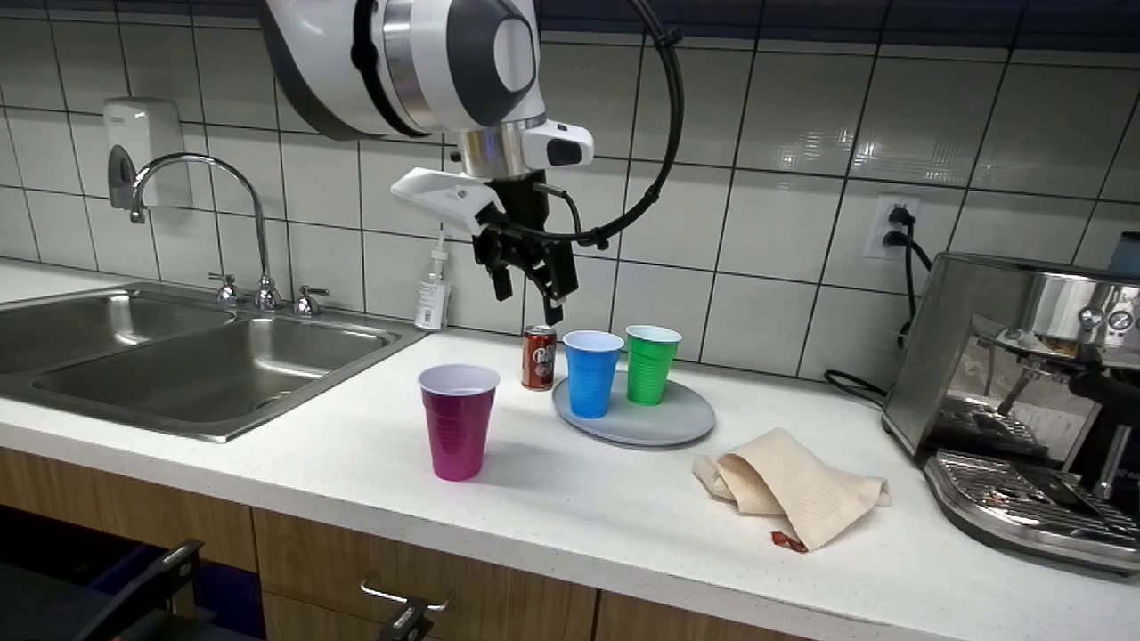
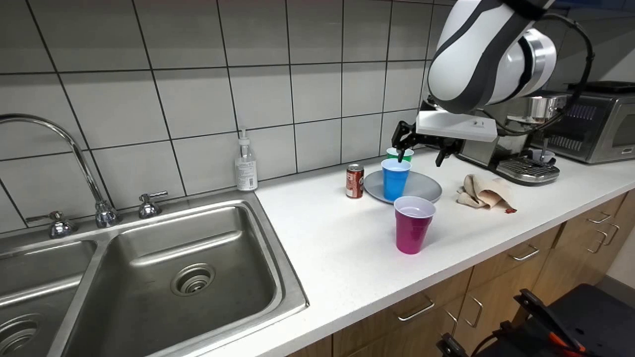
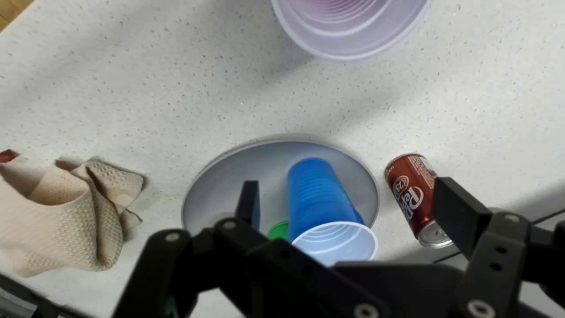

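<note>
My gripper stands open and holds nothing. In both exterior views it hangs in the air above the counter, near the cups. Between its spread fingers the wrist view shows a blue cup lower down, upright on a grey plate. Behind the blue cup, on the same plate, is a green cup, mostly hidden in the wrist view. A red soda can stands beside the plate, partly covered by one finger in the wrist view. Apart from these, a magenta cup with a pale inside stands nearer the counter's front edge.
A crumpled beige cloth lies on the counter with a small red scrap by it. A steel coffee machine stands beyond. The sink with its tall faucet and a soap bottle are at the opposite end. A tiled wall runs behind.
</note>
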